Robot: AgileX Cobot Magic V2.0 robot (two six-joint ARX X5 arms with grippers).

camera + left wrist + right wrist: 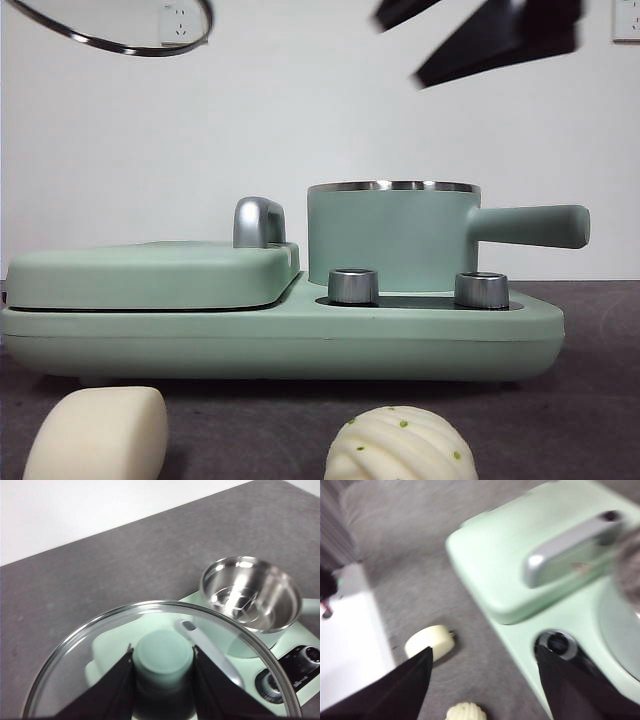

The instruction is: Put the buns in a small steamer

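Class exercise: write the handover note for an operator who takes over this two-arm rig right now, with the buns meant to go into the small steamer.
Left gripper: shut on the green knob of the glass lid, held in the air away from the pot.
Right gripper: open and empty, above the table near the buns.
Small steamer: uncovered on its base, nothing inside.
Smooth bun and pleated bun: both on the table in front of the appliance.
Done: lid off.
Left: put both buns into the steamer.

Left gripper [162, 672] fingers clamped on lid knob [164, 655]; right gripper [482, 680] raised, fingers spread wide (empty).
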